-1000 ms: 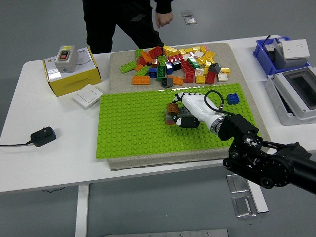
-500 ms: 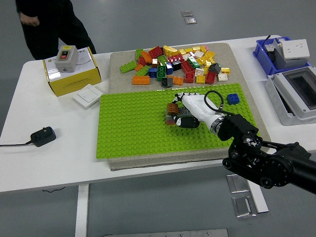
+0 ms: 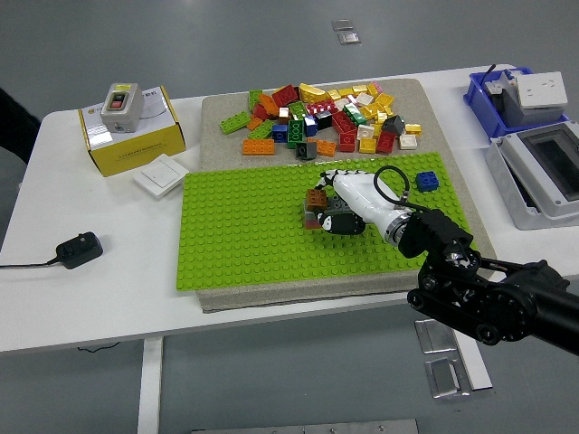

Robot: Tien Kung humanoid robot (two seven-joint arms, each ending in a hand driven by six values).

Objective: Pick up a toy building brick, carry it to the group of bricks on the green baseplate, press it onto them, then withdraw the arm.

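The white table (image 3: 109,298) carried the same layout as a second before; the one clear change was at its far side, where the person who had stood behind the yellow box (image 3: 131,134) had gone, leaving only a dark sliver at the left edge. The green baseplate (image 3: 244,235) lay on its beige mat, and the loose pile of bricks (image 3: 326,117) behind it had not shifted. The right arm (image 3: 493,303) held the pose it had before, reaching in from the lower right. Its white hand (image 3: 348,199) rested on the group of bricks (image 3: 317,210) near the baseplate's middle, fingers curled down over them; whether they gripped a brick or only pressed on it could not be told. A lone blue brick (image 3: 427,180) sat near the plate's far right corner.
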